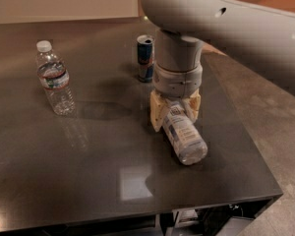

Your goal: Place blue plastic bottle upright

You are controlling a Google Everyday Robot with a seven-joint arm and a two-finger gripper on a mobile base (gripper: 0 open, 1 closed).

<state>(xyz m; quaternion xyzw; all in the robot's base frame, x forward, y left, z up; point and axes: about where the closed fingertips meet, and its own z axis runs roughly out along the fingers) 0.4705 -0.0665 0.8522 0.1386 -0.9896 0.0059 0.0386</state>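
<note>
Camera view: hand closing around the lying blue plastic bottle, mid-table, right of centre.
Item: blue plastic bottle, on its side on the dark table, base toward the camera, cap end hidden under the hand. Hand: comes straight down from the arm, its two yellowish fingers closing in around the bottle's shoulder, one on each side. Nearby: blue and silver drink can upright just behind the hand; ribbed clear bottle upright, well apart to the left. Handling note (judgement): take a firm hold on the smooth body, raise the cap end and pivot over the base, swing away from the can, let the base sit flat before releasing. Risk: slip within the fingers, or toppling if let go while tilted.
</note>
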